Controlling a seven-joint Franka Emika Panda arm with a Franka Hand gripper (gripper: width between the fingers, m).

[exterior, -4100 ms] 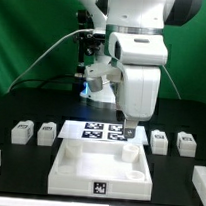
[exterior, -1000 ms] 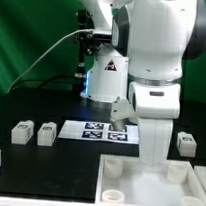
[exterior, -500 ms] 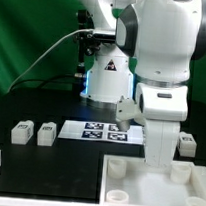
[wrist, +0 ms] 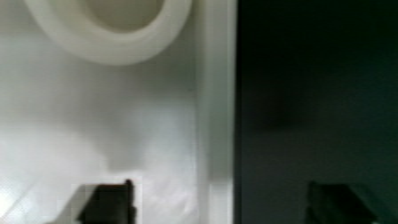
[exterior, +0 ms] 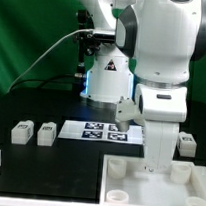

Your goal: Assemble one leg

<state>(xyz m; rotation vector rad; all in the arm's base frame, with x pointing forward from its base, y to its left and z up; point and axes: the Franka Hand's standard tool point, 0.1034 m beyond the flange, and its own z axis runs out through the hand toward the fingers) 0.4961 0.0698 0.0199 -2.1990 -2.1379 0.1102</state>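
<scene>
The leg (exterior: 187, 145) nearest me sits on the dark counter (exterior: 77, 151) at the exterior view's right, just beyond the white base (exterior: 120, 175). My jaws are about half open, hanging low over that base's rim.

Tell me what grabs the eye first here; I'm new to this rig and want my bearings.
The big white arm fills the exterior view's middle and right, its open gripper low over the large white base in the foreground. Behind, the marker board lies flat, with two small tagged legs to the exterior view's left and one to its right.
</scene>
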